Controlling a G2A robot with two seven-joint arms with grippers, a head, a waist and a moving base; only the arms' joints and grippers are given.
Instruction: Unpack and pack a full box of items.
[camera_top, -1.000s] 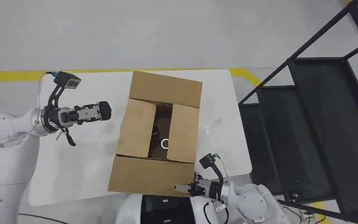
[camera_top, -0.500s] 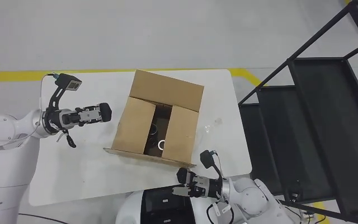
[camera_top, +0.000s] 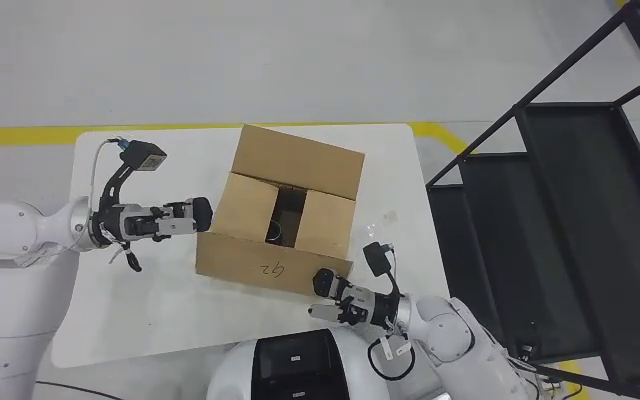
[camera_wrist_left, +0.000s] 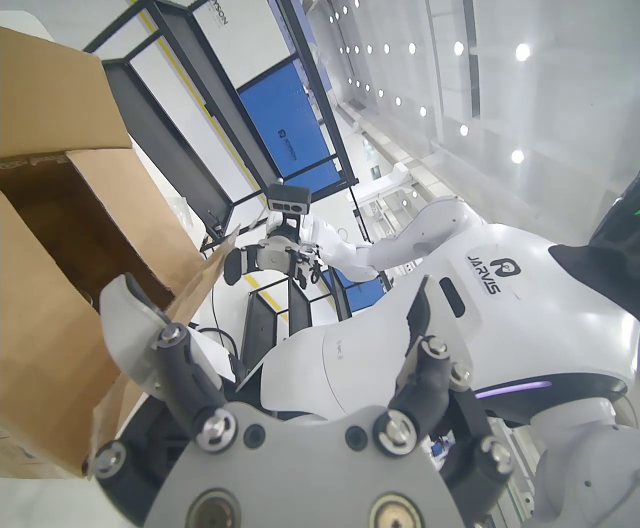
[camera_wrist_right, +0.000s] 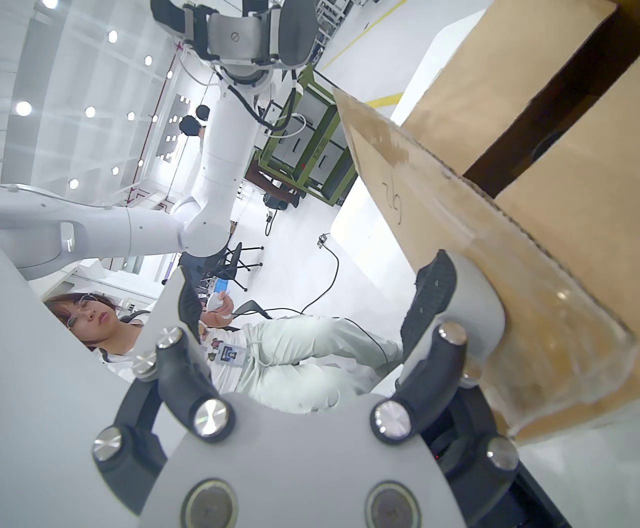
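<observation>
Brown cardboard box (camera_top: 240, 215) on white table (camera_top: 150, 310), its front flap touching one finger of right gripper (camera_top: 322, 295), fingers apart, left gripper (camera_top: 197, 215) spread wide, just beside box's side wall

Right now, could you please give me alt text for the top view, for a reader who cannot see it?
A cardboard box stands on a white table, its side flaps folded in with a dark gap between them. The left pincer is at the box's left side; the right pincer is against the near flap.
</observation>
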